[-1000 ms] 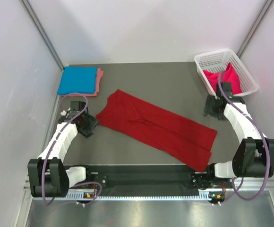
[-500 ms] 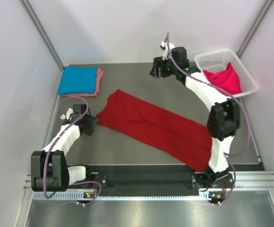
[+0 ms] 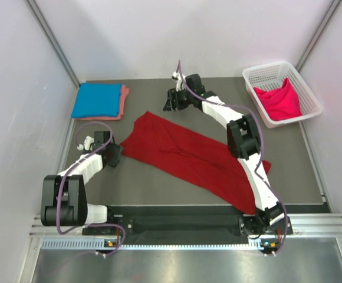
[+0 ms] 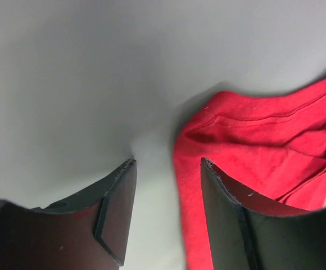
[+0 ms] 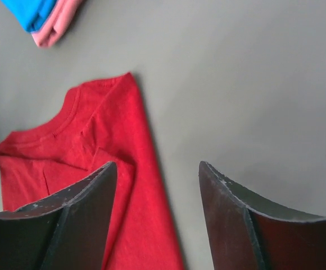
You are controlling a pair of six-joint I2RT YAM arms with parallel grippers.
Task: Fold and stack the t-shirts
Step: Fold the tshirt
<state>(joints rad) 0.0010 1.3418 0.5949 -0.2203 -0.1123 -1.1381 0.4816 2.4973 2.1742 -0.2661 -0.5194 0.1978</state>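
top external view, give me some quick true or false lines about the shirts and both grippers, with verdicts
1. The blue t-shirt lies folded on top of the salmon pink t-shirt. True.
2. The hot pink t-shirt lies beside the basket. False: it sits inside the white basket.
3. The dark red t-shirt is stacked on the blue one. False: it lies apart from that pile, stretched out at the centre.
4. The right gripper clamps the dark red t-shirt. False: its jaws are open and empty.
5. The left gripper is open at the dark red t-shirt's left corner. True.
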